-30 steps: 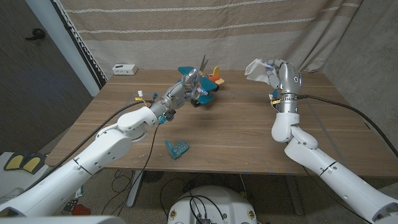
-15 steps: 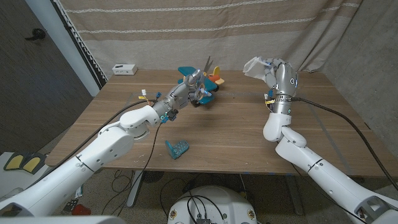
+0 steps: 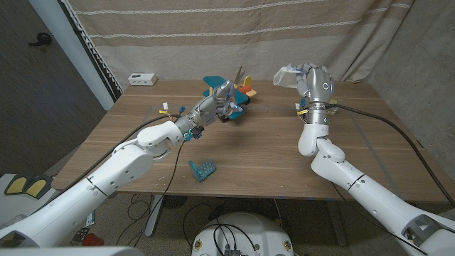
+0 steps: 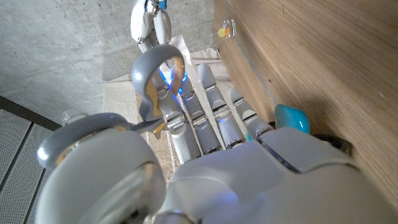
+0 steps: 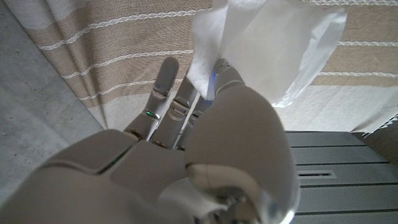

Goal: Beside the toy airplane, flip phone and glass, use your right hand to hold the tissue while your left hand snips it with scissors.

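My left hand [image 3: 222, 102] grips grey scissors [image 3: 237, 75] over the back middle of the table, blades pointing up. In the left wrist view the scissors' grey handle loops [image 4: 156, 67] sit against my fingers [image 4: 208, 115]. Just behind that hand lies the teal and orange toy airplane [image 3: 246, 91]. My right hand [image 3: 314, 84] is raised above the back right of the table and holds a white tissue [image 3: 287, 75], which hangs out toward the scissors. The tissue [image 5: 267, 43] sticks out past my right hand [image 5: 199, 143] in the right wrist view. A teal flip phone [image 3: 202, 170] lies near the front edge.
A small white box [image 3: 142, 78] sits at the table's [image 3: 263, 156] back left corner. A striped curtain hangs behind the table. A dark panel stands at the left.
My right hand has carried the tissue left, closer to the scissors. My left hand with the scissors has shifted slightly to the right.
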Robot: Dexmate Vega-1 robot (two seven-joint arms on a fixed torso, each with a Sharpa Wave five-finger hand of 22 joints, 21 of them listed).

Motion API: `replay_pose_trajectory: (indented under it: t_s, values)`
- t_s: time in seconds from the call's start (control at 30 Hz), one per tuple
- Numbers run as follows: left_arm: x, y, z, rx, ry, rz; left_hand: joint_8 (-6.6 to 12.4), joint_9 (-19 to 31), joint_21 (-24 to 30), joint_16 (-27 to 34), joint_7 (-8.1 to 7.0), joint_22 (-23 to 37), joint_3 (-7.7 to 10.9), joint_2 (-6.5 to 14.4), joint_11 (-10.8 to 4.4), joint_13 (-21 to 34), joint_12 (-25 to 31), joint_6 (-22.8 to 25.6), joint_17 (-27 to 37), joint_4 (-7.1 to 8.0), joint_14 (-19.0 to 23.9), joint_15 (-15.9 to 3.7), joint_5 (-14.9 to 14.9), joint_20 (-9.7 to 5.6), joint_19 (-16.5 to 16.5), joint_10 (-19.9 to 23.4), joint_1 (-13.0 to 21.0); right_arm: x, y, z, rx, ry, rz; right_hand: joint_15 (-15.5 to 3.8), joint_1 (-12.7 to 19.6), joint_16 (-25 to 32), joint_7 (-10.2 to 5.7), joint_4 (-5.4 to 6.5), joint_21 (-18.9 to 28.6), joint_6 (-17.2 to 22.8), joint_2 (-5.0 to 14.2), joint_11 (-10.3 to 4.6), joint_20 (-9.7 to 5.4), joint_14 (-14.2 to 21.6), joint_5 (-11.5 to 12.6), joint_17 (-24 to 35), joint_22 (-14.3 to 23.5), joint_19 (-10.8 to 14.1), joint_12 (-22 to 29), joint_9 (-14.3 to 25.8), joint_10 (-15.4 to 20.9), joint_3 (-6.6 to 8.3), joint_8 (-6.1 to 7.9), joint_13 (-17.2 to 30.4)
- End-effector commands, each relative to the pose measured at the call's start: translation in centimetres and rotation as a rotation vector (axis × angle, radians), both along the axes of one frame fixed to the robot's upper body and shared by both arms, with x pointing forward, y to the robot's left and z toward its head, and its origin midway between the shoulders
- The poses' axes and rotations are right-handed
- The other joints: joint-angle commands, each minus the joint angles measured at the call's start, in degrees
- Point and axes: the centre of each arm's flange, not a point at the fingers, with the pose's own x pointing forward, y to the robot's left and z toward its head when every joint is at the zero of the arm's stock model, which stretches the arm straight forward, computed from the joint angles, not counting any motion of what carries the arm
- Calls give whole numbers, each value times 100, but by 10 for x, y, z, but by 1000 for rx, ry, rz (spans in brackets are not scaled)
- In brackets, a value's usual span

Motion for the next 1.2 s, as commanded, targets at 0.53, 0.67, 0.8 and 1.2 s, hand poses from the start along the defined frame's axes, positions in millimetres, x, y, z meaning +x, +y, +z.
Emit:
replay_pose_trajectory:
  t_s: [0.53,0.67,0.8,1.2]
  values:
    - [3,-8,-2,16,16,-28,-25,26,-7,2,31,33,-7,7,-315,635,56,-9,38,31,20,-710,50,-17,51,351,64,3,22,22,-246,-8,-188,-226,13,127,3,-84,-211,335,-144,-38,-779,85,-44,140,-66,81,9,-103,572,43,51,85]
    - [4,-9,-2,21,20,-37,-35,13,-7,3,25,35,-8,8,-315,629,48,-10,39,34,19,-709,50,-18,55,341,62,2,27,21,-246,-44,-193,-226,11,170,3,-112,-253,435,-197,-1,-779,105,-57,221,-54,175,-2,-159,723,56,57,28]
    - [4,-10,-4,30,27,-43,-32,18,-8,4,28,37,-8,10,-315,637,55,-8,40,37,22,-709,50,-18,56,347,60,5,35,18,-248,-47,-196,-224,13,228,14,-140,-352,540,-232,61,-777,140,-87,327,-64,243,-16,-227,984,90,58,-105]
    - [6,-14,-9,39,44,-59,-36,19,-18,5,24,40,-10,9,-315,639,54,-5,45,43,20,-709,51,-10,43,344,62,10,57,21,-217,-64,-197,-218,-9,389,161,-232,-575,789,-375,79,-791,170,-164,654,-56,413,-21,-360,1269,173,67,-231]
